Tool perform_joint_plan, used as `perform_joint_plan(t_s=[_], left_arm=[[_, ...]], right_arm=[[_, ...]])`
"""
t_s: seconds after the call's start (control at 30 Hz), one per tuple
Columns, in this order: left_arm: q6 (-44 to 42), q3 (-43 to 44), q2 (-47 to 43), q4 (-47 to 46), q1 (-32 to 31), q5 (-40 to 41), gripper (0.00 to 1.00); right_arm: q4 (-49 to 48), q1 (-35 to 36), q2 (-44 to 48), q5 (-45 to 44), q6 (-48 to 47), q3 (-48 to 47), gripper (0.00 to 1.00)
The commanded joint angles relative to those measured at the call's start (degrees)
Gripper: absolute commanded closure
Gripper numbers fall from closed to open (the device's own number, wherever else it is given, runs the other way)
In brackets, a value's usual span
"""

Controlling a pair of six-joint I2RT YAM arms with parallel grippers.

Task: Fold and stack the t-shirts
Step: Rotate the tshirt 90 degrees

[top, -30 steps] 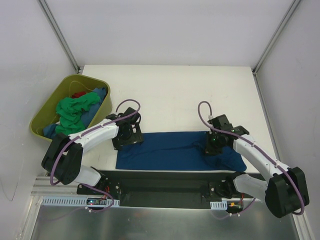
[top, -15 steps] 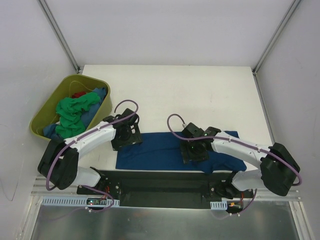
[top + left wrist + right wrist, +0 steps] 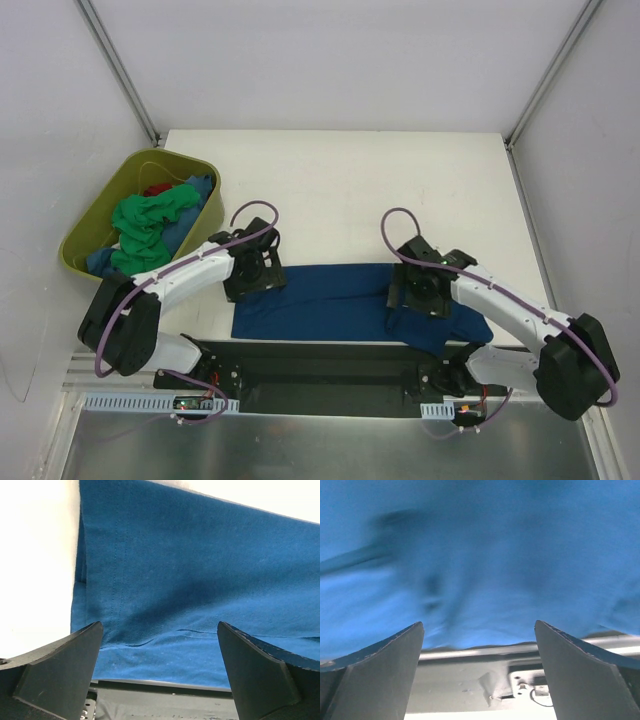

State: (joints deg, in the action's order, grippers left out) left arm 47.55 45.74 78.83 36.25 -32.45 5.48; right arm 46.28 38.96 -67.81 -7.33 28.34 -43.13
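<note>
One soft blue t-shirt (image 3: 335,300) lies flat along the table's (image 3: 400,190) near edge; I see left jaws and right jaws wide apart over it, empty; one olive tub (image 3: 112,190) holds crumpled shirts (image 3: 140,225)

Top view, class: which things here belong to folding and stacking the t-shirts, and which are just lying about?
Belong to the job:
- blue t-shirt, spread on the table
- green t-shirt, bunched in the tub
- red cloth and blue cloth in the tub too, probably more shirts

Just lying about:
- the olive-green tub itself
- the white table
</note>
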Motion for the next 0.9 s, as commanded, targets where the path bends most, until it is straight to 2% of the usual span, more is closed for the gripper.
perform_joint_plan(t_s=[0.0, 0.13, 0.27, 0.33, 0.37, 0.43, 0.47, 0.5, 0.53, 0.6, 0.63, 0.7, 0.73, 0.8, 0.83, 0.87], left_arm=[[-0.1, 1.2, 0.3, -0.8, -1.2, -2.0, 0.01], [-1.1, -0.1, 1.1, -3.4, -1.3, -4.6, 0.01], [-2.4, -1.0, 3.2, -6.3, -1.3, -7.3, 0.01], [-3.0, -1.2, 4.7, -7.5, -1.2, -8.4, 0.01], [-3.2, -1.2, 5.1, -7.9, -1.3, -8.6, 0.01], [-3.3, -1.0, 6.7, -8.6, -1.3, -9.1, 0.01], [-3.3, -1.0, 7.0, -9.3, -1.3, -10.2, 0.01], [-3.1, -1.0, 7.7, -9.5, -1.4, -10.7, 0.01], [-2.3, -1.0, 7.8, -10.0, -1.7, -11.4, 0.01], [-1.6, -1.3, 8.4, -11.7, -2.2, -13.7, 0.01], [-0.5, -1.4, 8.8, -12.5, -3.4, -14.4, 0.01], [1.7, -1.3, 10.7, -15.3, -5.2, -16.7, 0.01], [2.4, -0.7, 11.8, -16.2, -7.3, -17.4, 0.01], [4.1, 0.7, 15.6, -18.3, -9.7, -19.6, 0.01], [4.7, 2.4, 17.0, -19.0, -12.4, -20.4, 0.01], [5.4, 3.6, 19.9, -19.5, -13.8, -21.1, 0.01]], right_arm=[[-0.1, -9.5, 4.1, 2.1, 3.9, 5.7, 0.03], [-5.7, -17.0, 0.1, 5.6, 0.9, 7.0, 0.03], [-9.5, -24.1, -12.6, 6.9, -3.7, 2.0, 0.03], [-10.1, -27.2, -17.9, 6.8, -6.0, -4.6, 0.03], [-10.2, -28.1, -23.8, 6.6, -6.6, -7.5, 0.03], [-8.9, -30.3, -30.3, 9.0, -8.9, -17.0, 0.03], [-6.9, -30.8, -36.6, 9.3, -9.2, -20.9, 0.03], [-5.0, -31.0, -39.6, 7.7, -10.0, -25.0, 0.03], [-2.5, -31.3, -42.3, 7.5, -11.5, -33.7, 0.03], [1.1, -31.6, -50.6, 6.8, -12.9, -43.5, 0.03], [4.6, -31.8, -53.6, 6.8, -14.8, -53.7, 0.03], [7.1, -31.6, -63.2, 6.7, -16.8, -65.5, 0.03], [10.4, -31.4, -69.7, 6.8, -19.9, -77.7, 0.03], [10.6, -31.2, -75.9, 15.7, -21.8, -87.4, 0.03], [9.7, -30.7, -81.4, 19.3, -22.4, -95.6, 0.03], [8.1, -30.4, -83.5, 24.1, -21.8, -97.5, 0.03]])
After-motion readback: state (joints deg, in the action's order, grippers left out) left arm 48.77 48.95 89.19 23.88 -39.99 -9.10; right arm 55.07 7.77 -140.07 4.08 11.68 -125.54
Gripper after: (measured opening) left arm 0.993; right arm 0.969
